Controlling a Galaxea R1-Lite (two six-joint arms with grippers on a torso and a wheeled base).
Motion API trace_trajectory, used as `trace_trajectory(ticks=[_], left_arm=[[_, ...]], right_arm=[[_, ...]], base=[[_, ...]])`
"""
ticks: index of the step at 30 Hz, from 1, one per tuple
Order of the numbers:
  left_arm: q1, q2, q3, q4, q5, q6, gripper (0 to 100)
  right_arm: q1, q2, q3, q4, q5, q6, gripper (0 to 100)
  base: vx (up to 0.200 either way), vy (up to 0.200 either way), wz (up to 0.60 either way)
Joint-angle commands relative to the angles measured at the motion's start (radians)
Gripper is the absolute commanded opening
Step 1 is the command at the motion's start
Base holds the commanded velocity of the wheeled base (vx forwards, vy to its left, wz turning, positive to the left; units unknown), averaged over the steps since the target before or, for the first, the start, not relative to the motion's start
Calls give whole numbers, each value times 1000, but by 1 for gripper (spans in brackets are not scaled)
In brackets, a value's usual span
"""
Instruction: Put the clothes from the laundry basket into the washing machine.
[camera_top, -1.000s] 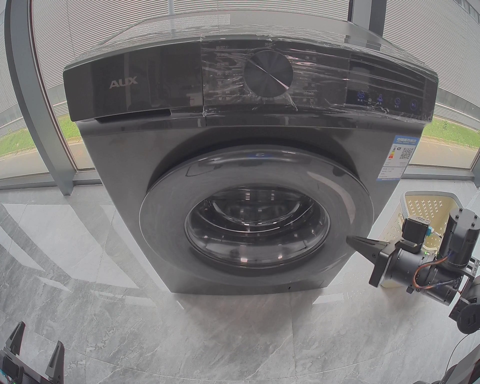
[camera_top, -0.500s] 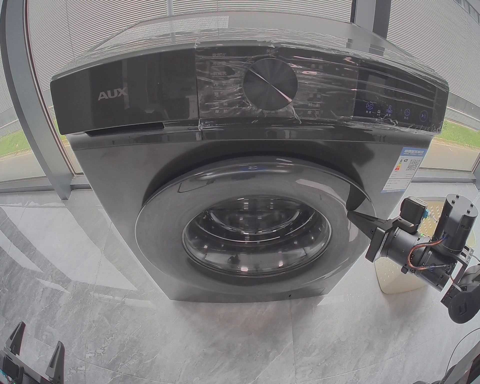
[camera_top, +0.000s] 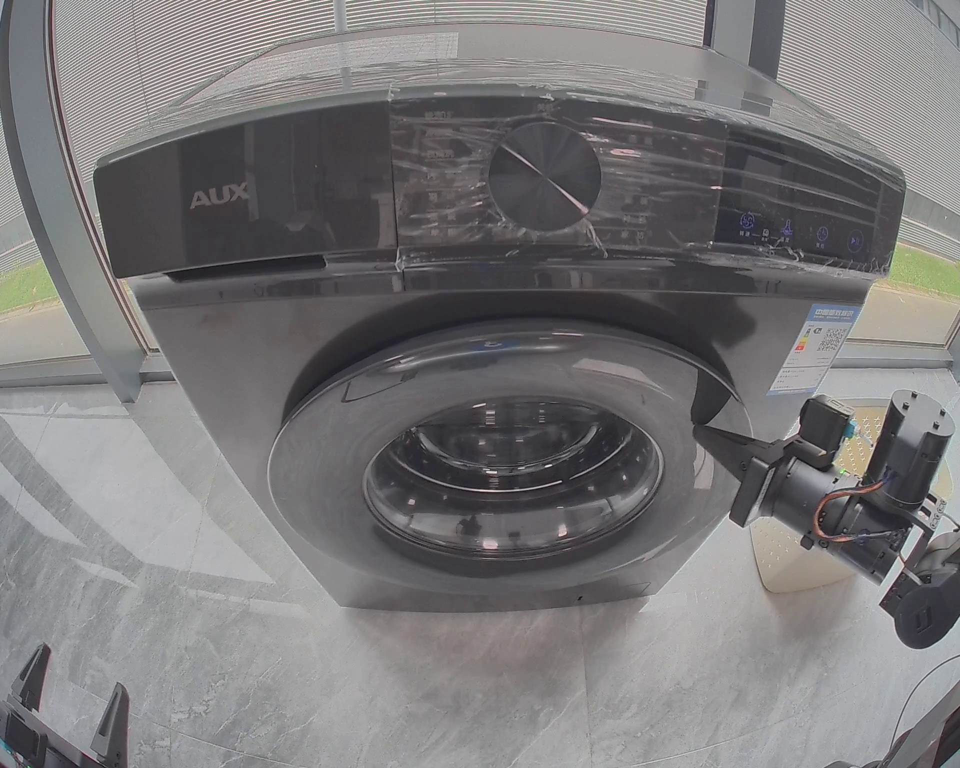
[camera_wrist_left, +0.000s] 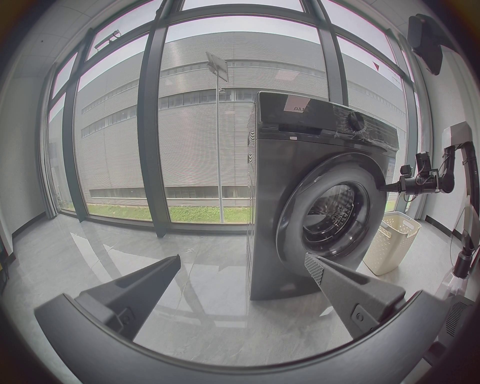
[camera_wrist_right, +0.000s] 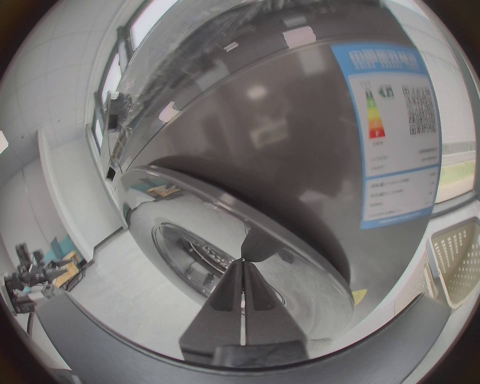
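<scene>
Slip risk: my closed right end effector, tips at the door rim just ahead, may skid off its glossy edge.

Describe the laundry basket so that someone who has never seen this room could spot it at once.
Find the big dark grey front-loading washing machine on the grey floor. The laundry basket stands on the floor just off the machine's right-hand corner, the one with the blue-edged label. It is the only pale cream thing there, its walls pierced with rows of small holes.
</scene>
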Motion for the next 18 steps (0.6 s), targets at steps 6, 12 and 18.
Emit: trace_trajectory(ticks=[6, 12, 18], left_arm=[[0, -15, 18, -1, 0, -1, 100], [0, -15, 18, -1, 1, -2, 100], [0, -15, 18, -1, 1, -2, 100]], right_arm=[[9, -10, 10, -7, -16, 0, 0], [22, -39, 61, -7, -7, -8, 0], [114, -215, 168, 16, 36, -12, 0]], base=[[0, 0, 0], [0, 0, 0], [0, 0, 0]])
